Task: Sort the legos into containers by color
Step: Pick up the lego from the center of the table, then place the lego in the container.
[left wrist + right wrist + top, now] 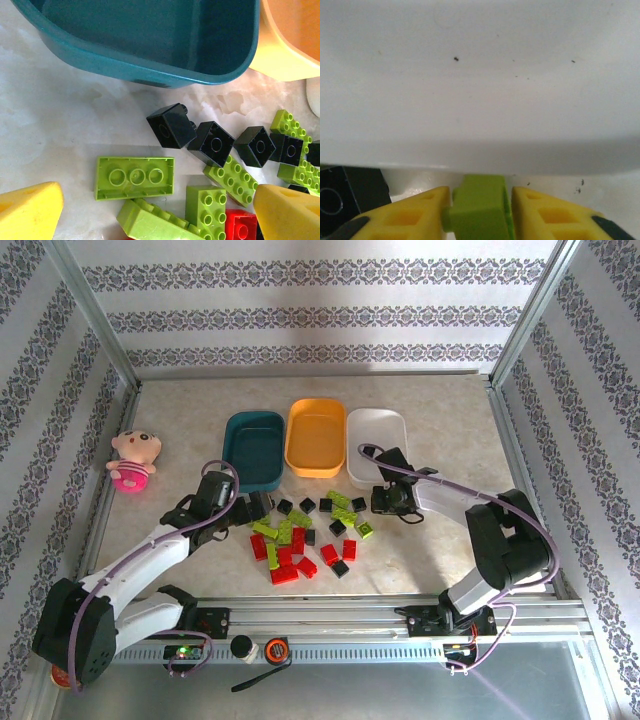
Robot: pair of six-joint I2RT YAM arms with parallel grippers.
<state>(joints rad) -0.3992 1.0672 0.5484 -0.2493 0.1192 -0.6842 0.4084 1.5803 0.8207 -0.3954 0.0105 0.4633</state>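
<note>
Left gripper (159, 212) hangs spread over the legos (227, 177). A flat green brick (134, 177) lies between its fingers, with the teal tray (150, 70) ahead. Right gripper (480, 199) pinches a green lego (479, 212), and the white tray (480, 75) rises straight ahead. It should lift clear of the rim, I judge, before letting go.
</note>
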